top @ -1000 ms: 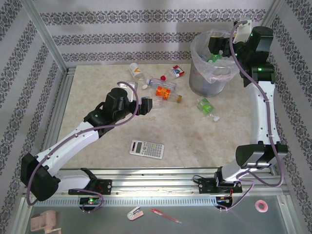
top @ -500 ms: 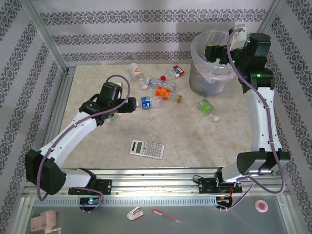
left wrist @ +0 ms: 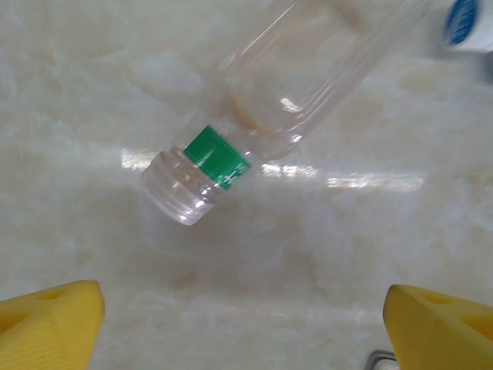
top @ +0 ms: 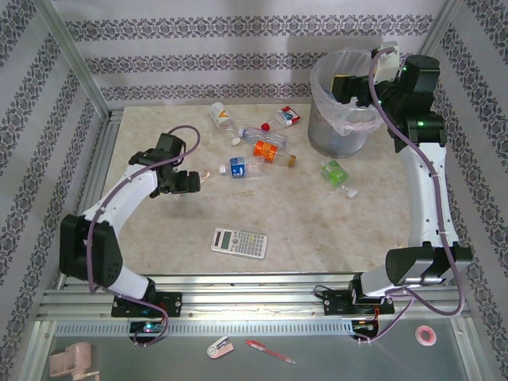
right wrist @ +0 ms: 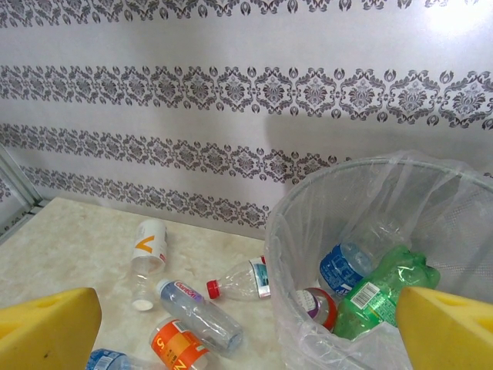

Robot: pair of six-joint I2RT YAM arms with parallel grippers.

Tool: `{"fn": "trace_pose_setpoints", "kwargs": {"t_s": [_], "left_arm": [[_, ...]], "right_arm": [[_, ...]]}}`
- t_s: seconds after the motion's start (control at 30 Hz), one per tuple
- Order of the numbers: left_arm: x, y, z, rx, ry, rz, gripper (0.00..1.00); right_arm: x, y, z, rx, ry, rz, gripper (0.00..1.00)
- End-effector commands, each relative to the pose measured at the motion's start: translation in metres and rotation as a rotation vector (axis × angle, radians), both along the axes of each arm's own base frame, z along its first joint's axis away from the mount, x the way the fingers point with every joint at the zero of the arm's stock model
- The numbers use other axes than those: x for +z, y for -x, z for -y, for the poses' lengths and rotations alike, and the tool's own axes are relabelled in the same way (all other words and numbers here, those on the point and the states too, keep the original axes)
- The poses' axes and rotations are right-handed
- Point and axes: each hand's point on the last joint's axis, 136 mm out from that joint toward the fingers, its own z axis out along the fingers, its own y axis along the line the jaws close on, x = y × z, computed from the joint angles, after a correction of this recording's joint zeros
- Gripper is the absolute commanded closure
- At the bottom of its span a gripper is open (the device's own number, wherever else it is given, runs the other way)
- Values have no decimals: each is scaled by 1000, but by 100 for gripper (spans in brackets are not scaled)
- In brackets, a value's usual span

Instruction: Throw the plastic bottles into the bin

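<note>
Step in hand: approach for a pick. The left tool (left wrist: 243, 320) hangs with its fingers wide apart and nothing gripped, just short of a capped clear bottle (left wrist: 308, 77) that lies on the worktop (top: 317, 222), well apart from the bin (top: 321, 135). The right tool (right wrist: 246, 327) is open and empty above the bin's rim. Judged next move: advance the left tool to straddle the bottle, then close.

White left arm (top: 115, 200) and right arm (top: 426, 190), black joints, purple cables, yellow claw fingers (left wrist: 46, 327)
</note>
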Motion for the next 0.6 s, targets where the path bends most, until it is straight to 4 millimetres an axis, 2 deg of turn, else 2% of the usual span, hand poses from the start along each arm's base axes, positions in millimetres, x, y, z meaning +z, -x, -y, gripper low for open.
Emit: {"fn": "trace_pose_setpoints", "kwargs": {"t_s": [0.0, 0.17, 0.57], "left_arm": [[-7, 7, -7, -40, -13, -100, 8], [-23, 2, -17, -54, -41, -167, 12], [-51, -20, -23, -113, -53, -243, 18]], "right_arm": [[9, 10, -6, 22, 17, 30, 2], [7, 11, -4, 18, 25, 29, 2], [8, 12, -3, 12, 32, 31, 2]]}}
